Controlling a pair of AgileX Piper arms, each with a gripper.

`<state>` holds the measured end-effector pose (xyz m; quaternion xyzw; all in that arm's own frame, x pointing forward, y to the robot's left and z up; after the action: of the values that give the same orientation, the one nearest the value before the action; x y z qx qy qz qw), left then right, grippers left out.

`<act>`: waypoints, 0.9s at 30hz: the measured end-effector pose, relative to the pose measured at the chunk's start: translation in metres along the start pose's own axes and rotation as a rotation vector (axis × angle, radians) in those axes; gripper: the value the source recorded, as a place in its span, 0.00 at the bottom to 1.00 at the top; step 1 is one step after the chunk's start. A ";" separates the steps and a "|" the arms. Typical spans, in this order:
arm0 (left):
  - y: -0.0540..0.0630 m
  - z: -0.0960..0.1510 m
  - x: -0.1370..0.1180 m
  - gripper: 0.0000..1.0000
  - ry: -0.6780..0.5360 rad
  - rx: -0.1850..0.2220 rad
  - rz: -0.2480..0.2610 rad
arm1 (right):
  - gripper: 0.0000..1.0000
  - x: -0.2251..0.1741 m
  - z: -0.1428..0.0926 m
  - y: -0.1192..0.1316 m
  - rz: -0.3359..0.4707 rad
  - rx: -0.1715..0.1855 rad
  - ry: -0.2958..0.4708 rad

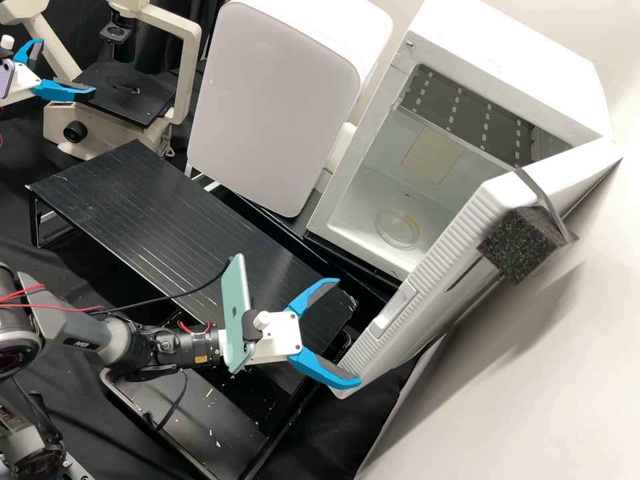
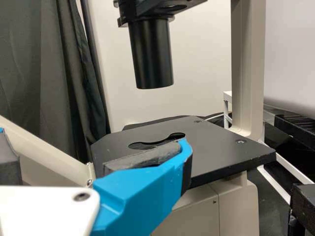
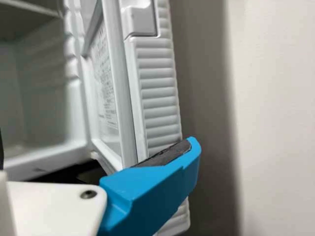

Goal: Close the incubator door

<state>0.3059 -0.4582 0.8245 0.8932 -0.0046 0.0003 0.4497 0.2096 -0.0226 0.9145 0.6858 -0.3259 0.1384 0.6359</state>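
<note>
Incubator door stands open on the right of the high view, angled away from the white incubator, whose lit interior shows a clear round dish lying on its floor. Strapped to the door is a black foam block. Right gripper is at the door's free end, its fingers spread wide with nothing between them; one finger overlaps the ridged door edge in the right wrist view, though whether the two touch I cannot tell. A green phone is mounted behind this gripper. Left gripper is by the microscope, fingers also well apart and holding nothing, one of them in front of the dark stage in the left wrist view. Between microscope and incubator stands a rounded, pale grey-fronted appliance, near a low black platform.
</note>
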 end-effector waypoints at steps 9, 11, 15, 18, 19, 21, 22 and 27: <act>0.000 0.000 0.000 1.00 0.000 0.000 0.000 | 1.00 -0.029 -0.026 -0.007 -0.148 0.151 0.163; 0.000 0.000 0.000 1.00 0.000 0.000 0.000 | 1.00 -0.038 -0.040 -0.014 -0.228 0.158 0.252; 0.000 0.000 0.000 1.00 0.000 0.000 0.000 | 1.00 -0.055 -0.064 -0.022 -0.352 0.133 0.443; 0.000 0.000 0.000 1.00 0.000 0.000 0.000 | 1.00 -0.064 -0.073 -0.022 -0.379 0.141 0.510; 0.000 0.000 0.000 1.00 0.000 0.000 0.000 | 1.00 -0.065 -0.075 -0.021 -0.373 0.142 0.524; 0.000 0.000 0.000 1.00 0.000 0.000 0.000 | 1.00 -0.067 -0.077 -0.019 -0.355 0.142 0.536; 0.000 0.000 0.000 1.00 0.000 0.000 0.000 | 1.00 -0.068 -0.078 -0.019 -0.342 0.136 0.536; 0.000 0.000 0.000 1.00 0.000 0.000 0.000 | 1.00 -0.072 -0.080 -0.021 -0.302 0.116 0.503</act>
<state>0.3059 -0.4582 0.8245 0.8932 -0.0046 0.0003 0.4497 0.1862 0.0732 0.8666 0.7059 -0.0439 0.2262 0.6698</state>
